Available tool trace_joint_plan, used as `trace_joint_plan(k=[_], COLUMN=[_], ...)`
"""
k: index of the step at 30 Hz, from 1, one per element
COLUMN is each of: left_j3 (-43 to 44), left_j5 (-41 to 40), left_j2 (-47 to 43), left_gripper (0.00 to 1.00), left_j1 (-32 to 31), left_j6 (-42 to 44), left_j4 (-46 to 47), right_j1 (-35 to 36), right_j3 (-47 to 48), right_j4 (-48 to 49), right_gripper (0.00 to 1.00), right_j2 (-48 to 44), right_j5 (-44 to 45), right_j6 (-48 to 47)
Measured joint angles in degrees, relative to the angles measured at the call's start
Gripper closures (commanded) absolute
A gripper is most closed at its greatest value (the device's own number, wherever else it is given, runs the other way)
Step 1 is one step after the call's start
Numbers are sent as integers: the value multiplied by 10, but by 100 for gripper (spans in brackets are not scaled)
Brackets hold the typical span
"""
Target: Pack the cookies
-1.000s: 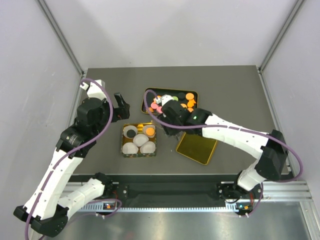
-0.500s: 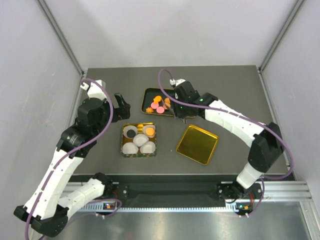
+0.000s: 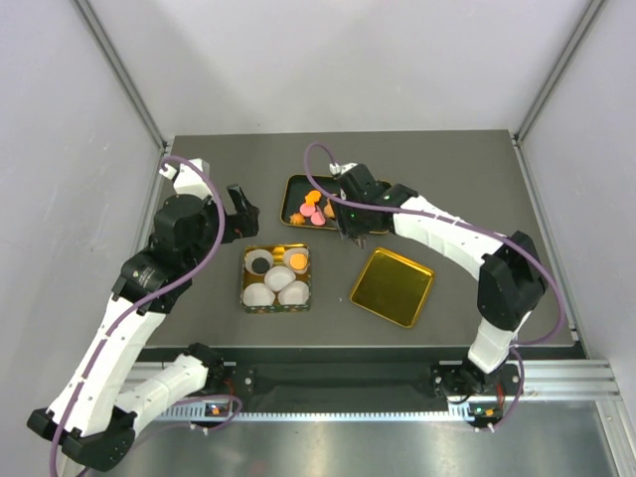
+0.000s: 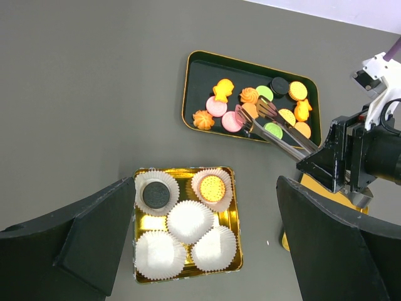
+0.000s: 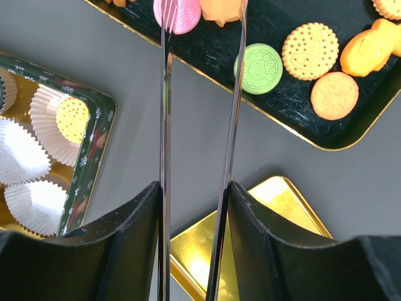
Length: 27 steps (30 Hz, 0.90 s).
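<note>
The cookies (image 4: 250, 106), mostly orange with pink, green and dark ones, lie in a black tray (image 4: 188, 88) at the back middle (image 3: 293, 189). My right gripper (image 3: 348, 221) is shut on metal tongs (image 5: 165, 125). The open tong tips sit over a pink cookie (image 5: 178, 14) and an orange one at the tray's near edge. A gold box (image 4: 237, 219) holds several white paper cups. One cup has a dark cookie (image 4: 155, 195), another an orange cookie (image 4: 212, 187). My left gripper (image 4: 207, 182) is open and empty, high above the box.
A gold lid (image 3: 392, 286) lies upside down right of the box, below the right wrist (image 5: 276, 200). A green cookie (image 5: 262, 68) lies right of the tongs. Grey walls and frame posts close in the table's back and sides.
The right arm swung back and its wrist turned; the tongs now reach into the near middle part of the tray. The left arm has not moved.
</note>
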Motion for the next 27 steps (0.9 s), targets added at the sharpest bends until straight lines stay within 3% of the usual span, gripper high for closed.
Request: trace_joint_plan(k=[27], left_j3=[0], left_j5=[0], left_j2=[0], left_gripper=[1], left_j1=[0], left_j6=[0], left_j4=[0], right_j1=[-13], right_j3=[-1], right_j4=[9], right_gripper=[56], right_j2=[11], right_j5=[4], right_j6=[0])
